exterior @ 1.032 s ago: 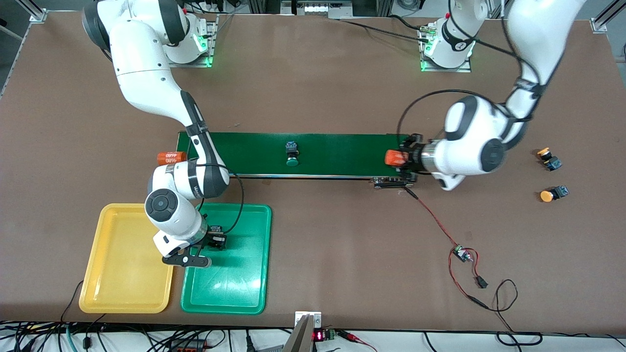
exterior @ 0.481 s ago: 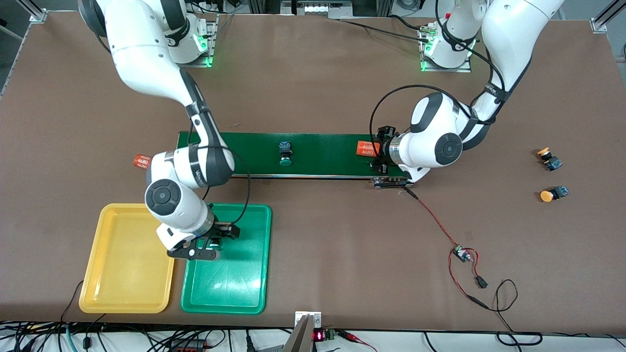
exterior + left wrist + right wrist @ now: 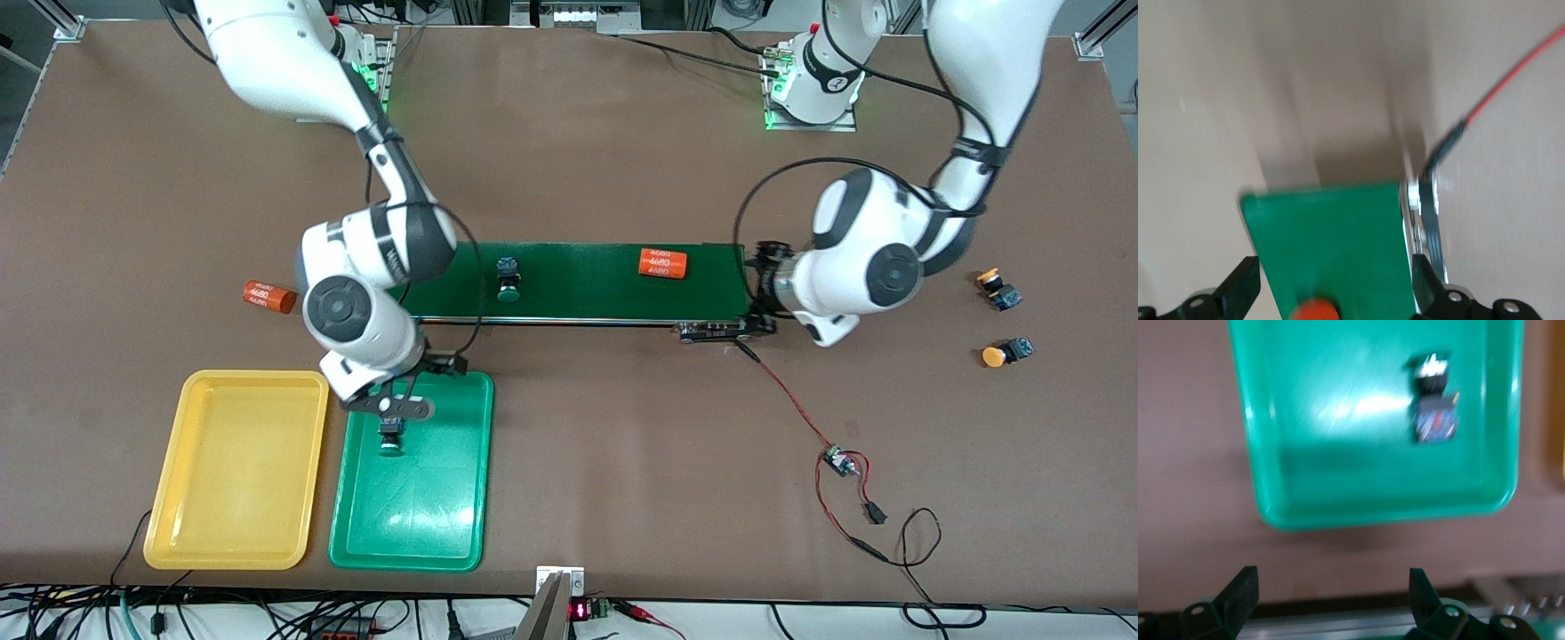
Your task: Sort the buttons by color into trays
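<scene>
One green-capped button [image 3: 389, 437] [image 3: 1431, 407] lies in the green tray [image 3: 478, 471] [image 3: 1265, 487], free of any grip. A second green-capped button [image 3: 508, 280] sits on the dark-green belt. Two yellow-orange-capped buttons [image 3: 996, 289] [image 3: 1005, 353] lie on the table at the left arm's end. The yellow tray [image 3: 164, 498] holds nothing. My right gripper [image 3: 427, 366] [image 3: 1331, 593] hangs open and empty over the table strip between belt and green tray. My left gripper [image 3: 761, 289] [image 3: 1335, 277] is open and empty over the belt's end nearest the left arm.
The conveyor belt [image 3: 587, 293] [image 3: 1331, 233] carries an orange cylinder [image 3: 663, 263] [image 3: 1317, 310]. Another orange cylinder [image 3: 268, 296] lies on the table off the belt's other end. A red wire with a small board [image 3: 836, 460] trails from the belt's frame toward the front camera.
The left gripper opened, left the orange cylinder on the belt and drew back. The right gripper opened, left the green-capped button in the green tray and rose toward the belt.
</scene>
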